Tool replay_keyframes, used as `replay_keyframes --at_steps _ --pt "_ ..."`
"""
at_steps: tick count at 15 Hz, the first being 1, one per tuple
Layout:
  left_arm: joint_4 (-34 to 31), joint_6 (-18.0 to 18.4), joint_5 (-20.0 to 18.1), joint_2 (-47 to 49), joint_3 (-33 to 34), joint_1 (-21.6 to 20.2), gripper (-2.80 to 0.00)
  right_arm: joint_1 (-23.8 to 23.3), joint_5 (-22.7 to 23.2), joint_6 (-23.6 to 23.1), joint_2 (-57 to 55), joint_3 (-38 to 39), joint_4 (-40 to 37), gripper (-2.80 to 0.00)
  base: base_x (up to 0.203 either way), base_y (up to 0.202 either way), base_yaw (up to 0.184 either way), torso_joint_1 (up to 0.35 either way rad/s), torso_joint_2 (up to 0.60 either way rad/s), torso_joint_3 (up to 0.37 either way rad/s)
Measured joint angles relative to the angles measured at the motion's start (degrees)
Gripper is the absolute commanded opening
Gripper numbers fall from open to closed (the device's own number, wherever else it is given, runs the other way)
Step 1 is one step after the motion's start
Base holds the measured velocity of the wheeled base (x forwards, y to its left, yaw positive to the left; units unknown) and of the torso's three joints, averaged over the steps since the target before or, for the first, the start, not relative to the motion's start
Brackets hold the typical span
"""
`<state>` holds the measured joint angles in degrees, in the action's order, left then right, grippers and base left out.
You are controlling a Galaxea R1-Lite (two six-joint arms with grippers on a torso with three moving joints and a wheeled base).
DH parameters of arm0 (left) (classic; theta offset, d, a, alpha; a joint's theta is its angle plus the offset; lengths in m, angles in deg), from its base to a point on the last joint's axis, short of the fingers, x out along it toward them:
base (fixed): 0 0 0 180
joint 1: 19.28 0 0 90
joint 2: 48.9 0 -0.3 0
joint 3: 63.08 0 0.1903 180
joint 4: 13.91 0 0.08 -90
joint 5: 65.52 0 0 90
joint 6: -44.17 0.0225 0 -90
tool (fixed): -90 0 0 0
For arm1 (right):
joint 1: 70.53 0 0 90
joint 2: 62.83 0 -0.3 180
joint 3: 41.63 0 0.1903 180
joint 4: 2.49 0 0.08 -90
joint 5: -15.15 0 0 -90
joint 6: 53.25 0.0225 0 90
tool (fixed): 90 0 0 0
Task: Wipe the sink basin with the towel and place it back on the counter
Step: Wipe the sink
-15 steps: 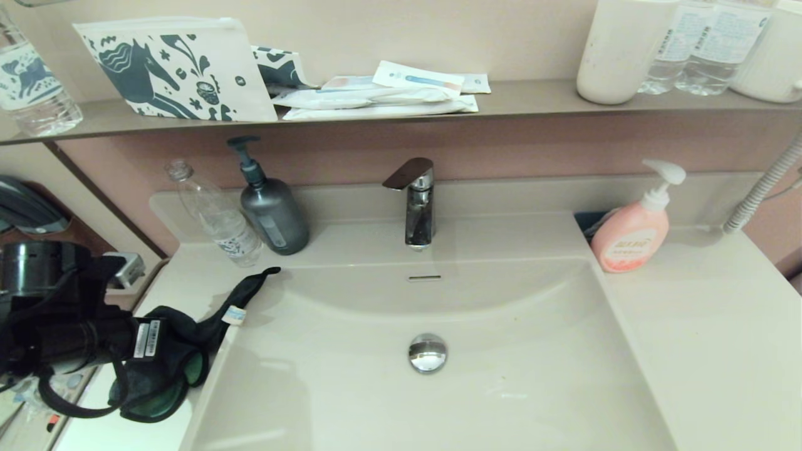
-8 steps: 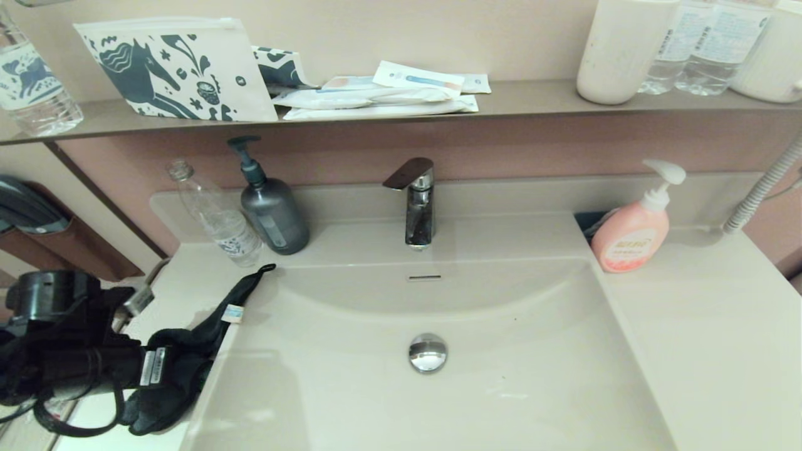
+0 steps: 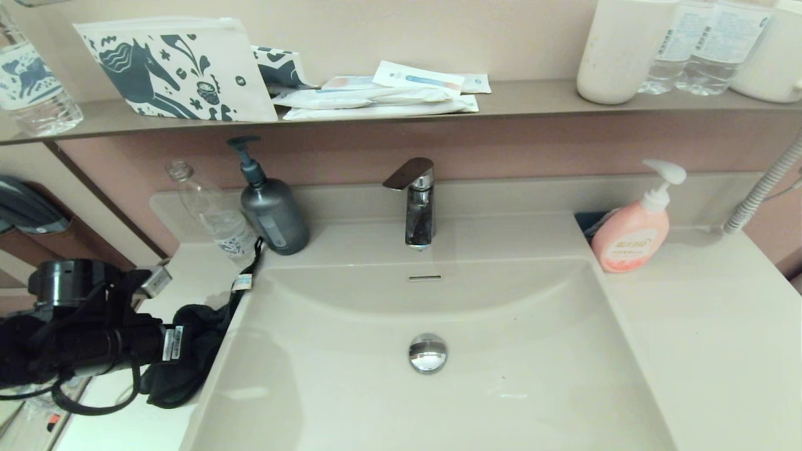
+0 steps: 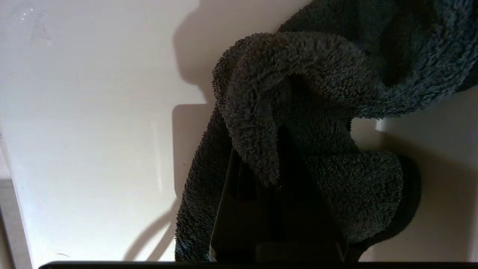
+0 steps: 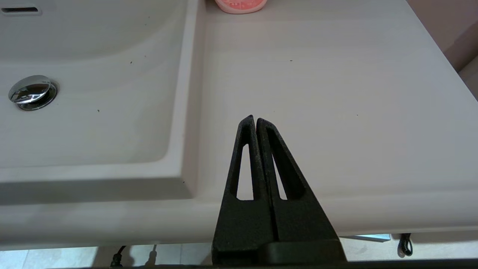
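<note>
The dark charcoal towel (image 3: 194,354) hangs bunched over the left counter (image 3: 188,275), right at the sink basin's (image 3: 501,376) left rim. Its thin tail with a white tag reaches back to the clear bottle (image 3: 219,219). My left gripper (image 3: 178,351) is buried in the towel and shut on it. In the left wrist view the fluffy towel (image 4: 298,93) wraps round the dark fingers (image 4: 246,209) above the pale counter (image 4: 93,112). The basin holds only its chrome drain plug (image 3: 427,352) and overflow slot (image 3: 424,277). My right gripper (image 5: 255,118) is shut and empty over the right counter's (image 5: 336,93) front edge.
A grey pump bottle (image 3: 272,213) stands behind the towel's tail, beside the clear bottle. The chrome faucet (image 3: 416,200) rises behind the basin. A pink soap dispenser (image 3: 633,232) is on the right counter (image 3: 708,332). The shelf (image 3: 532,100) above carries pouches, packets and bottles.
My left arm dipped toward the front, then came back inward and ended lower. The towel has bunched tighter, its green trim is out of sight, and its tail has swung back to the clear bottle.
</note>
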<state>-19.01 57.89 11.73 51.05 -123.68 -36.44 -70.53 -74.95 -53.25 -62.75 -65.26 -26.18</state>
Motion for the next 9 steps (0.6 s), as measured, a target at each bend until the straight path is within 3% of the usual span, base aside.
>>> replay_keyframes --at_steps 5,9 --pt "-1.14 -0.02 2.83 -1.46 -0.21 -2.15 -2.8 0.0 0.0 0.0 0.0 0.0 -0.01 -2.8 0.0 0.0 0.0 0.0 0.0 0.0" --pt "-9.81 0.57 3.05 -8.44 -0.17 -3.88 -2.8 0.02 0.0 0.0 0.0 0.0 0.0 -2.8 0.0 0.0 0.0 0.0 0.0 0.0"
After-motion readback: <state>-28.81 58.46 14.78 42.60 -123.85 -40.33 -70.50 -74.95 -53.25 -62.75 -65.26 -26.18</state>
